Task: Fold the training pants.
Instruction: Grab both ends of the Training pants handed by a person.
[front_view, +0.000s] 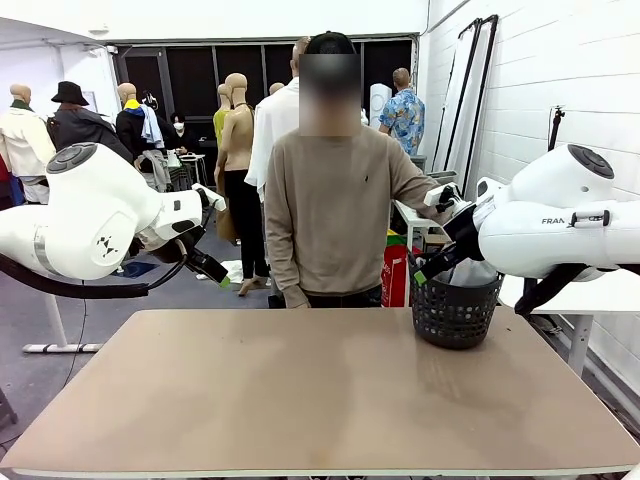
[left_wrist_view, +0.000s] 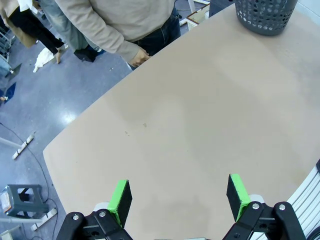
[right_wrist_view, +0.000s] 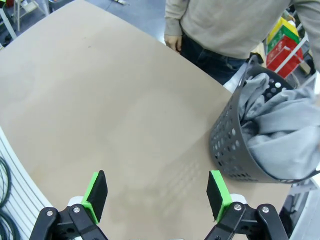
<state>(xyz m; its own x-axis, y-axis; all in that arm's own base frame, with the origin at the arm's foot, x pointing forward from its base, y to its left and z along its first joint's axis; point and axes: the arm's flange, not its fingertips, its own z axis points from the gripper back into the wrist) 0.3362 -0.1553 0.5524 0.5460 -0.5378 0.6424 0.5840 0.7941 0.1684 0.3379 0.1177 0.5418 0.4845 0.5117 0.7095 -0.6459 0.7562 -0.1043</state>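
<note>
The training pants (right_wrist_view: 280, 120) lie bunched in the black mesh basket (right_wrist_view: 227, 145), which stands on the table (front_view: 300, 390) toward its far right corner, beside the person; the step in hand looks to be getting them out and flat before any fold can start; the right gripper (right_wrist_view: 157, 192) hangs above the table just short of the basket, jaws wide apart with nothing between them, and the left gripper (left_wrist_view: 180, 192) is likewise spread wide and empty, high over the left part of the table; to do this well the right gripper would best come down over the basket's open mouth, not its wall, close on a thick ridge of cloth near the top of the heap, then lift straight up so the basket neither tips nor drags along; a pinch on the waistband would make spreading easier, but I cannot tell where it lies in the crumple; the bare middle of the table is the place to lay them; the right wrist view looks down into the basket and gives the folds of grey jersey, where the front view offers mainly the basket's side wall and how high both arms are held; the left wrist view adds the person's hand (left_wrist_view: 139, 57) at the far table edge, near the laying area, worth keeping clear of
</note>
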